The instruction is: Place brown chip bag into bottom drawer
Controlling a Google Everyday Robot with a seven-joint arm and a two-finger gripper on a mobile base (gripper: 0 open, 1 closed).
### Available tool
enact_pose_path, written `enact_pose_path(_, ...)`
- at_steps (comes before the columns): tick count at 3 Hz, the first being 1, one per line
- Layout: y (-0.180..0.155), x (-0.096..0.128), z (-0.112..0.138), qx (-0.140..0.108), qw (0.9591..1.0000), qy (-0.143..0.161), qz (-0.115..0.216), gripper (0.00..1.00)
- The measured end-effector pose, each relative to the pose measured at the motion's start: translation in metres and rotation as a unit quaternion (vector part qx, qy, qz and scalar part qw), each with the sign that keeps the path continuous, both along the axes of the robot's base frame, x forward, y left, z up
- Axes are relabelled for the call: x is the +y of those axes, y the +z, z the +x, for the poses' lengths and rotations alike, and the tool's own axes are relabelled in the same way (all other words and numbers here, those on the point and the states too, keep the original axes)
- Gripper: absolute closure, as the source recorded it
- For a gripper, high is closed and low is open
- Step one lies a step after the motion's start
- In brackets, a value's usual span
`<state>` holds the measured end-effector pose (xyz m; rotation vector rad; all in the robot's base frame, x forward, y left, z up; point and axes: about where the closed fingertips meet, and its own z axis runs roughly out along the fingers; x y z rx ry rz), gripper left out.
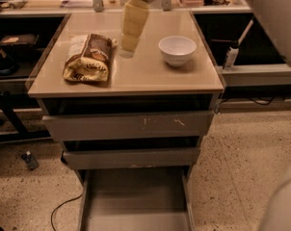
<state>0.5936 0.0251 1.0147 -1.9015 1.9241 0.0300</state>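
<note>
The brown chip bag (89, 57) lies on the left side of the tan cabinet top (136, 78), crinkled, dark brown with yellow-tan edges. My gripper (126, 49) hangs from the arm at the top centre, its pale yellow fingers pointing down well above the cabinet top, right of the bag and apart from it. The bottom drawer (136, 201) is pulled out at the bottom of the view, a wide shallow grey tray with nothing in it.
A white bowl (177, 49) stands on the cabinet top to the right of my gripper. The scratched top drawer (131, 125) and the middle drawer (131, 157) are slightly out. Cluttered benches stand behind; a cable lies on the floor at left.
</note>
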Motion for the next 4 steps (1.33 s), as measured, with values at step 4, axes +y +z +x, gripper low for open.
enact_pose_path(4, -0.043, 0.085, 0.059, 0.006, 0.9986, -0.053, 0.003, 0.00)
